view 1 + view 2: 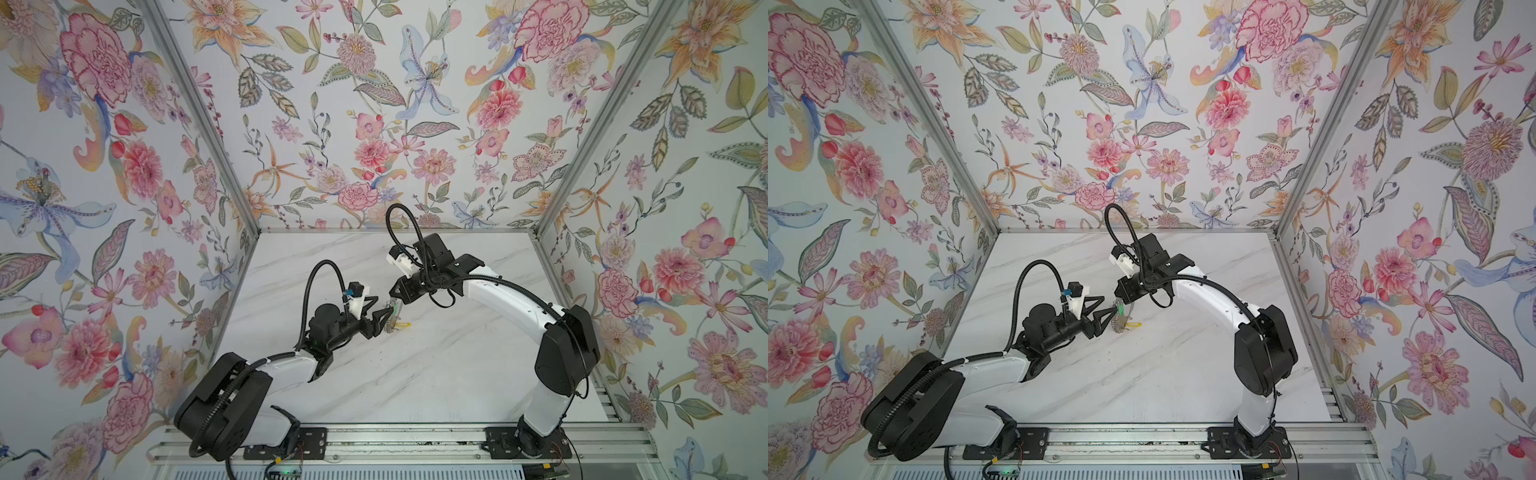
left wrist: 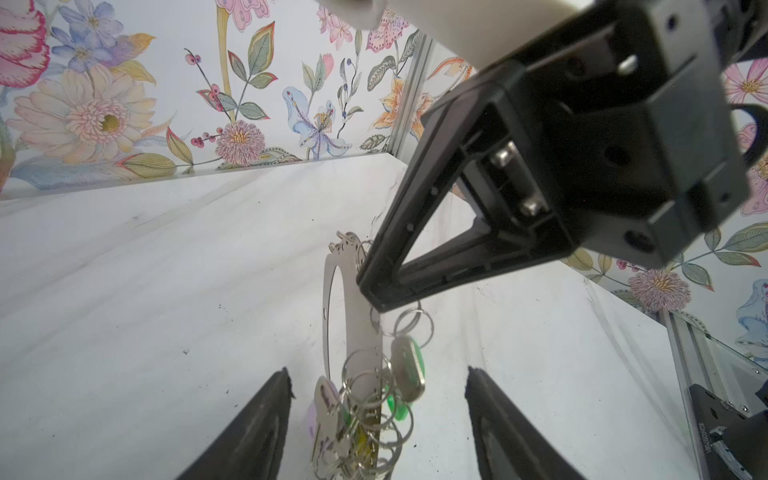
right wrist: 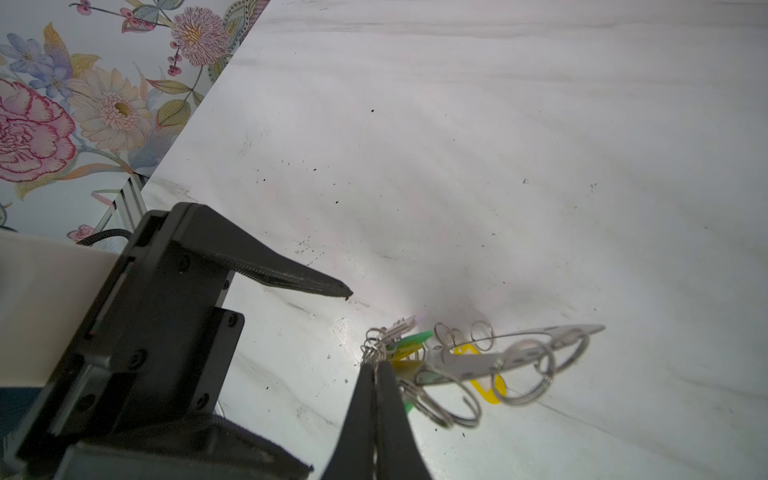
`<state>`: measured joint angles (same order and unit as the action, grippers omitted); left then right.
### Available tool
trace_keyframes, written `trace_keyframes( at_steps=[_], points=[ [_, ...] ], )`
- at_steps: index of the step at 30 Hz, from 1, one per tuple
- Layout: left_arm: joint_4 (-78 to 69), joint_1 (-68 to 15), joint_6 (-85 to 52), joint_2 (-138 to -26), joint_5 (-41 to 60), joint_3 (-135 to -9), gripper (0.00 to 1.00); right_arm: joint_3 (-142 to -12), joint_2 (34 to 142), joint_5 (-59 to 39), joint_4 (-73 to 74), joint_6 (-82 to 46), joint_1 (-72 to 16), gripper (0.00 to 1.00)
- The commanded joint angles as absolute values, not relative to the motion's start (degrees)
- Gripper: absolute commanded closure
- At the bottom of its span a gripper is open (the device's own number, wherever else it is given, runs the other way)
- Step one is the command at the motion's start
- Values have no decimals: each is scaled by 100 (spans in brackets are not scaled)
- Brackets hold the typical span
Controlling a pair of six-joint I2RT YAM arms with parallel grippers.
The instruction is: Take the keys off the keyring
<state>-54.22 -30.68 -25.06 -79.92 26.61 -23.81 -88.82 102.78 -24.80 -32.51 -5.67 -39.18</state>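
Right pincer [image 3: 376, 368] clamps the stiff keyring [image 2: 359, 332]; left pincer [image 2: 376, 370] stands open around the keys [image 2: 405, 368]. Light and slippery, these seem best pinched by their tags [image 2: 397, 405].

Setting: an enclosed robot test cell, lab type. Indicators: floral-printed wall panels [image 1: 374, 124] at 9, 12 and 3 o'clock, framed by aluminium profile posts [image 1: 203, 116]; a marble-pattern counter [image 1: 415, 374]; a left arm [image 1: 286, 368] and a right arm [image 1: 511, 295] bolted to an aluminium rail [image 1: 399, 438] at 6 o'clock.
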Motion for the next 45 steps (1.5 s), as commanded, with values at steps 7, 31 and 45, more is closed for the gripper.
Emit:
trace_keyframes(
  at_steps=[7, 31, 45],
  points=[
    [-5927, -3252, -2831, -8493, 2593, -2868, 31, -8991, 10230, -2178, -3195, -831, -4093, 100],
    [-5256, -3111, -2470, -8491, 1819, -2950, 31, -8819, 9712, -2418, -3750, -746, -4145, 100],
    [-5152, -3033, -2327, -8403, 1685, -2810, 31, -9114, 9638, -2697, -4805, -580, -3973, 100]
  ],
)
